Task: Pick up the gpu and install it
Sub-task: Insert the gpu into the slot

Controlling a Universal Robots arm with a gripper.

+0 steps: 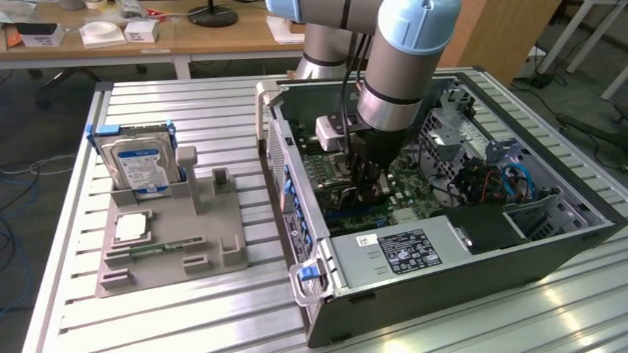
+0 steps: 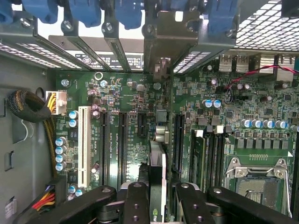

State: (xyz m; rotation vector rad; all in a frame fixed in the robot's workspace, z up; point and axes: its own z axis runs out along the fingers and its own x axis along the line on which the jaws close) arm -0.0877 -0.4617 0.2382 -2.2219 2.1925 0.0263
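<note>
GPU, a thin flat card (image 2: 158,175) seen edge-on with a silvery bracket, stands upright over the green motherboard (image 2: 140,107) inside the open dark metal computer case (image 1: 471,272), clamped between the black tool (image 2: 158,205) fingers.

The ribbed silvery aluminium table (image 1: 167,103) has a dull brushed sheen, and on it sits a matt grey plastic holder tray (image 1: 211,246) bearing a glossy blue-labelled metal hard drive (image 1: 140,163). The dark sheet-metal computer case (image 1: 549,250) looks matt, its green circuit motherboard (image 2: 140,98) faintly glossy beneath shiny blue plastic slot clips (image 2: 84,10). The matt black metal gripper (image 2: 163,205) clasps the thin dark-green gpu card (image 2: 157,163), edge-on with a silvery metal bracket.
</note>
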